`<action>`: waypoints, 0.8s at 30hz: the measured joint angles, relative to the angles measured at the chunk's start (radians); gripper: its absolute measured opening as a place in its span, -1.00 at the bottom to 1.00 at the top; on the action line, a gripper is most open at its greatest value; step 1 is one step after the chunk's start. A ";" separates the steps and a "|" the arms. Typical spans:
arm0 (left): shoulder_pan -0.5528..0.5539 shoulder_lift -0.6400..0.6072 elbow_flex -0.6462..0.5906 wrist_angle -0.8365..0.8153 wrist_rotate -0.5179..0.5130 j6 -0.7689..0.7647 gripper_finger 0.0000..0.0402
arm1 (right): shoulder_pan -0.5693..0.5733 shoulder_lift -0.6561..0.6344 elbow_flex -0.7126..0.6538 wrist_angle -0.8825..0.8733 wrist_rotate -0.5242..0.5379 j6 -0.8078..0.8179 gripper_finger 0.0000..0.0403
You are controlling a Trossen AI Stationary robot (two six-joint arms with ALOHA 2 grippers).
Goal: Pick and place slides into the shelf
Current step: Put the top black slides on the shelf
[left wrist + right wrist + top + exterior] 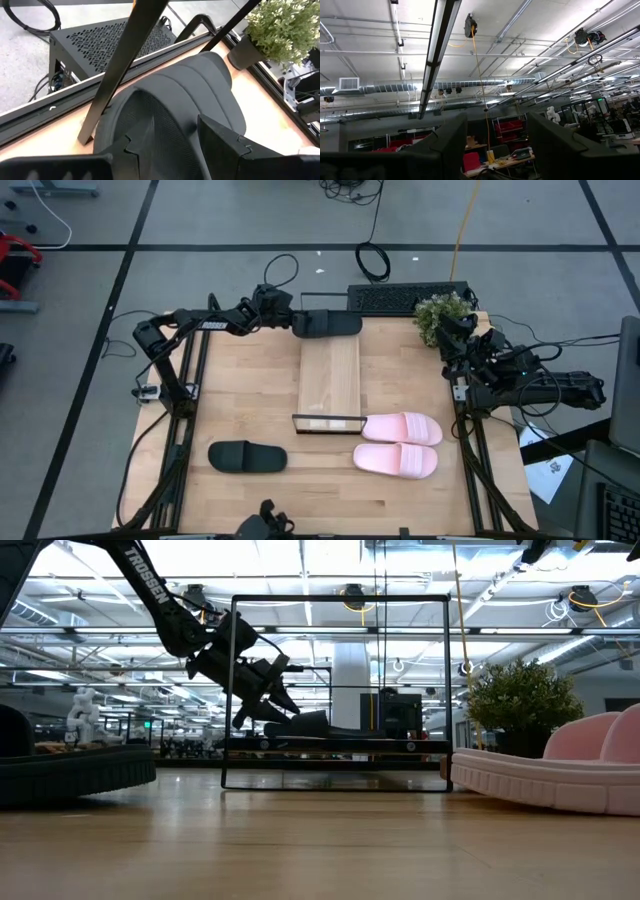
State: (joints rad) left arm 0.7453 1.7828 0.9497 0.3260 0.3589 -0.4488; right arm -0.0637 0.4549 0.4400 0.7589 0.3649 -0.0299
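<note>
My left gripper [293,321] reaches from the table's left to the far end of the shelf [330,375], a light-wood plank with a thin black frame [328,423] at its near end. It is shut on a black slide [327,323] that lies crosswise at the plank's far end. The second black slide [247,457] lies sole down at the near left. The two pink slides [400,428] [395,460] lie side by side, sole down, near the frame on the right. My right gripper [492,145] is open and empty at the table's right edge, pointing at the ceiling. My left gripper holds the black slide by its toe end, the footbed showing between the two fingers [220,142]. It comes from the table's left, slanting down [270,690], along the slide's length. The slide sits about level, strap up, over the shelf's far end; the gripper hides where the fingers meet it.
A potted plant [443,313] stands at the far right corner, a black box with a perforated top stands beyond the far edge. Thin black bars [120,65] stand close beside the held slide. Bare wood lies left of the shelf and along the near edge.
</note>
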 joint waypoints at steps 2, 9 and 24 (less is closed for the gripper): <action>-0.002 0.000 0.000 -0.003 0.010 0.000 -0.28 | 0.000 0.000 0.000 0.000 0.000 -0.001 -0.03; -0.001 0.000 0.000 0.017 0.015 -0.004 -0.28 | 0.000 0.000 0.000 0.000 0.000 -0.007 -0.03; 0.033 -0.001 0.000 0.061 0.064 -0.050 -0.28 | 0.000 0.000 0.000 0.000 0.000 0.008 -0.03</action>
State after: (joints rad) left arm 0.7782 1.7817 0.9497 0.3874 0.4231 -0.4988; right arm -0.0635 0.4549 0.4400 0.7586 0.3645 -0.0223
